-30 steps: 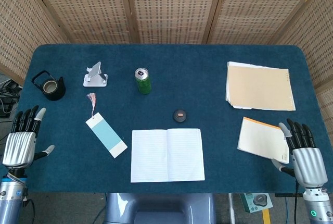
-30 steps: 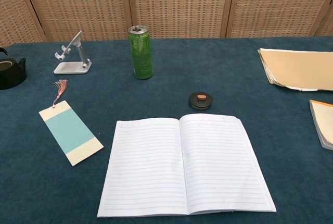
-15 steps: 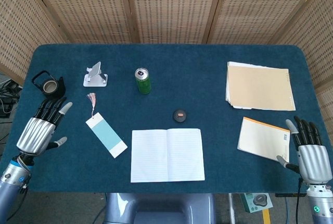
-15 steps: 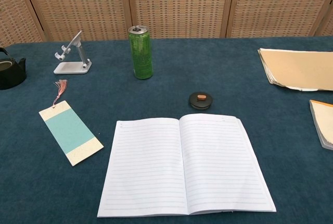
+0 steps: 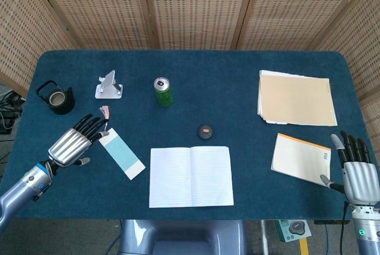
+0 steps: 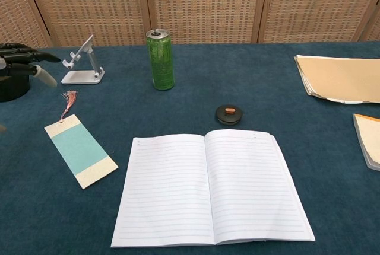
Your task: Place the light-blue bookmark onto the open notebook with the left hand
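Left hand, fingers spread and empty, hovers just left of your light-blue bookmark: thin, light, flat card; pinch its near edge or tasselled end.

Table: we log blue cloth top.
Near centre: open notebook.
Left: light-blue bookmark, phone stand.
Far centre: green can.
Right: paper stack.

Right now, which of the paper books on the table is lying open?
The white lined notebook at the front middle of the table is open, both pages showing. The orange-edged pad and the tan stack on the right lie closed.
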### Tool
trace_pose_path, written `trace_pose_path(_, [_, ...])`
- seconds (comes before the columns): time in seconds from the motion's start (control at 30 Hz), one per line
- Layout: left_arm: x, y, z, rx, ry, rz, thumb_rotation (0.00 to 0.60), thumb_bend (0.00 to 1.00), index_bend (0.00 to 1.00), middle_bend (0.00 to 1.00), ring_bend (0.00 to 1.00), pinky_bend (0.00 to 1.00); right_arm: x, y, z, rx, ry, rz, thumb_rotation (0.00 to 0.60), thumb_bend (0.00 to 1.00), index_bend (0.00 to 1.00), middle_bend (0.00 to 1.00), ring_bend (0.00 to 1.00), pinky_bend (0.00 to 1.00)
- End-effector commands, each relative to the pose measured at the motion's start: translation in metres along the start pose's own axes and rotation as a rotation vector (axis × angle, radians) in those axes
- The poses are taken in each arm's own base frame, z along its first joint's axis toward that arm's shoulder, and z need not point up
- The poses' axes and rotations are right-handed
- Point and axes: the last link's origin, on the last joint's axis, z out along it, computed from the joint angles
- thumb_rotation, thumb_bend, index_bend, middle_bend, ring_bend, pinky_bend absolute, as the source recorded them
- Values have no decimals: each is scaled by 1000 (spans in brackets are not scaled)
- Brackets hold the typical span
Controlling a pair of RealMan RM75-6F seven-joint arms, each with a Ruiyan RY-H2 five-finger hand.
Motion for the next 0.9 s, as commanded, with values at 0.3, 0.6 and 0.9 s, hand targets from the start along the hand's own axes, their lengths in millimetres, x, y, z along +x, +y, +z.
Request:
trace_pose_path(0.3, [-10,4,29,-63,-102,30,600,57,295,0,0,0,-3,3,3,-13,-2,-9,600,102,21,0,0,0])
trace_pose_path(0.6, [-23,16,51,-106,-164,56,600,57,294,0,0,0,-6,6,4,-24,-14,-14,600,102,21,0,0,0])
trace_pose_path(0.9, [-26,21,64,-114,-183,62,600,57,298,0,0,0,-8,7,5,-28,-18,-16,600,102,20,0,0,0])
